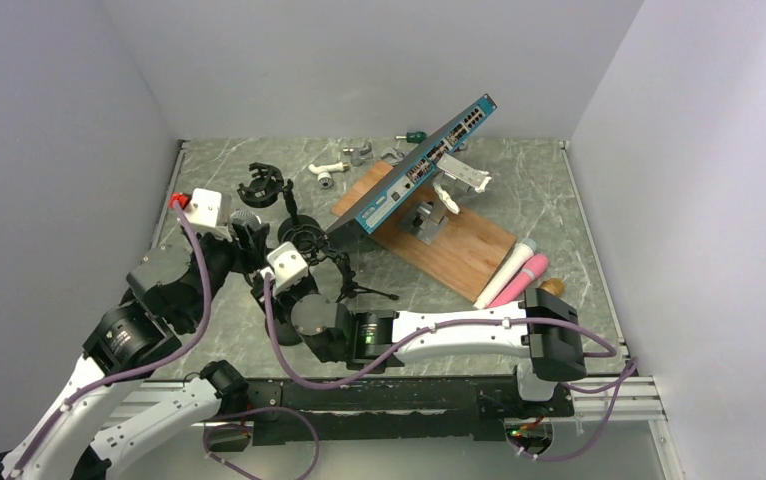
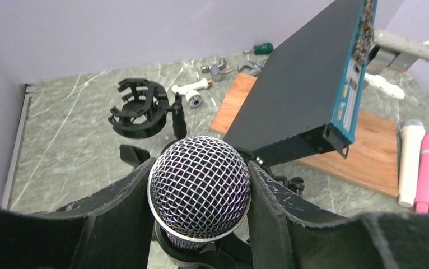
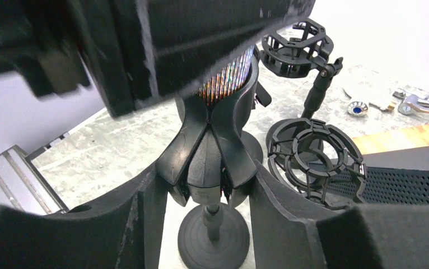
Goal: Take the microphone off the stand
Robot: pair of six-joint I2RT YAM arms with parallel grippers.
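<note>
The microphone (image 2: 199,179), with a silver mesh head, stands upright in the stand's black clip (image 3: 209,145). My left gripper (image 2: 201,168) is shut on the mesh head, one finger pressed to each side. From above, the head (image 1: 245,217) shows at the left gripper (image 1: 247,232). Lower down, my right gripper (image 3: 206,174) is shut on the clip, its fingers touching both flaps above the round base (image 3: 212,238). A strip of the microphone body (image 3: 226,78) shows in the clip under the left gripper's dark bulk (image 3: 190,33). The right gripper (image 1: 264,285) sits just below the left.
A black shock mount (image 2: 136,106) on a short post stands behind, and another (image 3: 313,157) lies right of the stand. A tilted blue network switch (image 1: 419,170) leans over a wooden board (image 1: 459,250). White (image 1: 504,270) and pink (image 1: 524,280) microphones lie at the right.
</note>
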